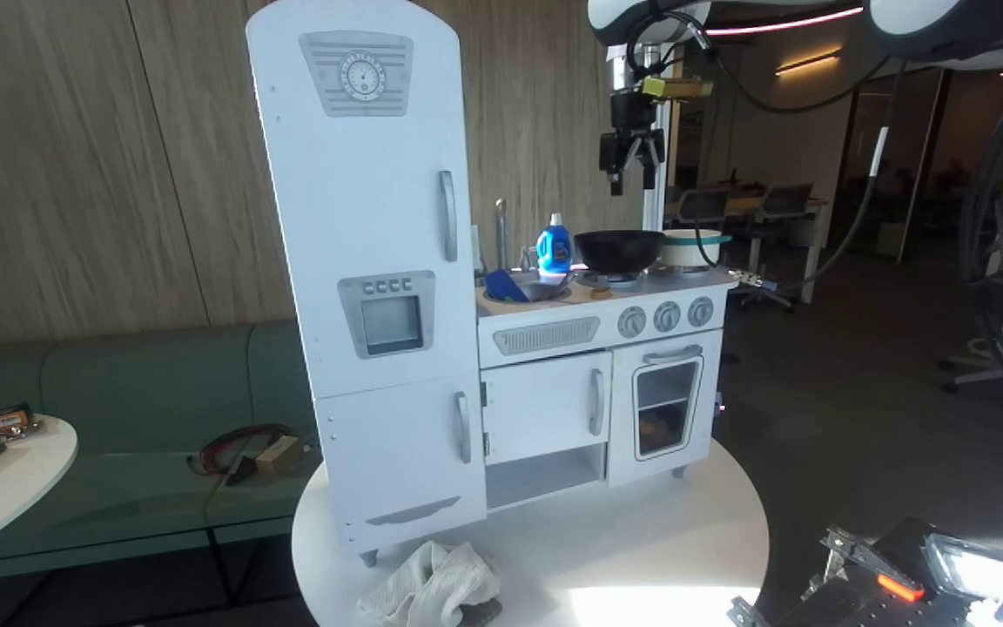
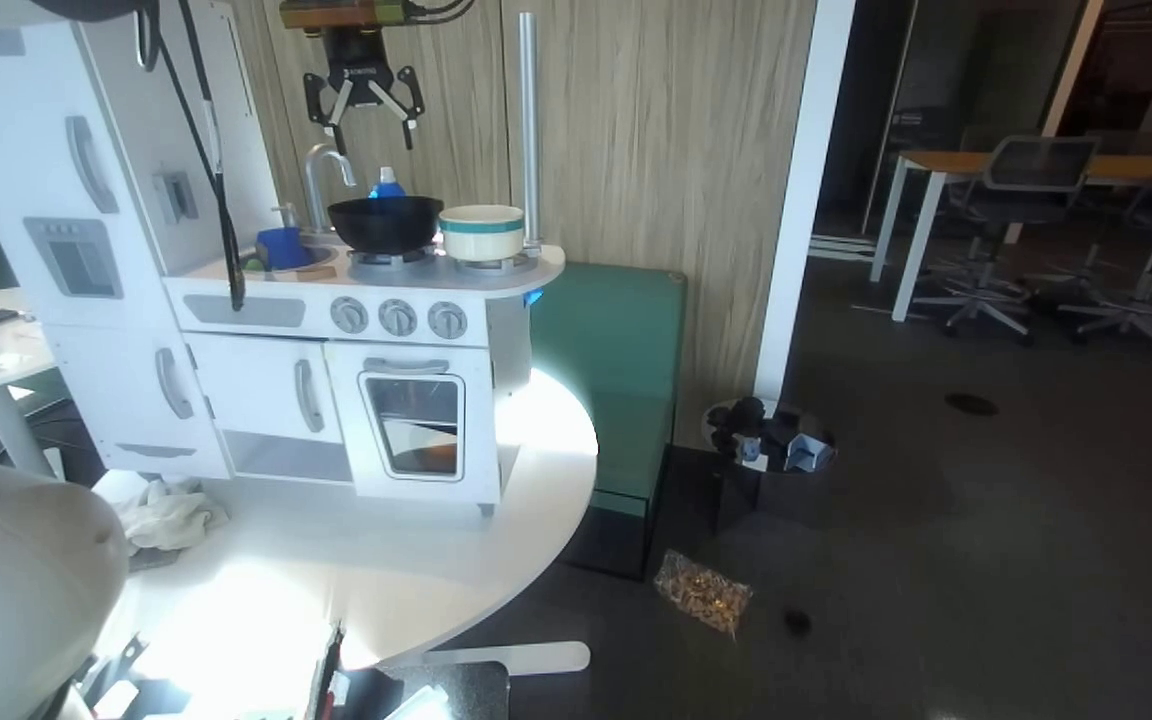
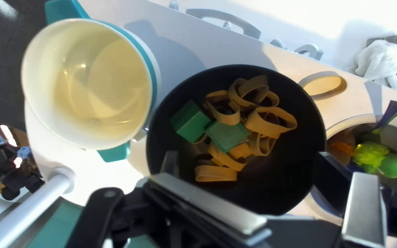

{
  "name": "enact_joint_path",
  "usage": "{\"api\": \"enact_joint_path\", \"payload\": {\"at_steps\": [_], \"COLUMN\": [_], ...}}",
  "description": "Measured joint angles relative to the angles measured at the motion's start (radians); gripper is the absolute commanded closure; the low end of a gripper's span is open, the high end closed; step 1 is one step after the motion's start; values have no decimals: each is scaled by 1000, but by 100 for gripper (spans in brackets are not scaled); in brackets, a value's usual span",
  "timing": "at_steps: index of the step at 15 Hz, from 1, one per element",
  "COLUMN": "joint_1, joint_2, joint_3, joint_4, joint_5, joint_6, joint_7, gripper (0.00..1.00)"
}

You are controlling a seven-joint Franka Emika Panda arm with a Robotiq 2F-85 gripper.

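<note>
Jaws wide, the gripper [image 2: 374,143] hangs above the black pan [image 2: 386,227], back from the counter's front edge [image 3: 233,44]; only the wrist view shows brown rings [image 3: 215,174] and green blocks [image 3: 226,136] inside; there the gripper hides some of the rim [image 3: 236,66].

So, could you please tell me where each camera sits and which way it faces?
An exterior view: in front, nearer the toy fridge, facing the kitchen; arm parts and tool show.
An exterior view: in front, nearer the oven door, facing the kitchen; arm parts and tool show.
Wrist view: on the wrist, looking down into the black pan; the tool's fingers show.
Both exterior views share the kitchen, black pan and tool.
</note>
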Motion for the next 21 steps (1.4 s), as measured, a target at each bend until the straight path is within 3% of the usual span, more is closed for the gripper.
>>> {"api": "enact_joint_path", "payload": {"at_steps": [10,21], "joint_1": [107,102], "joint_2": [-65,14], "joint_3": [141,150], "joint_4": [-196,-261], "joint_5": [-11,-47], "joint_6": [26,131], "joint_7": [-297,-646], "gripper": [0,0]}}
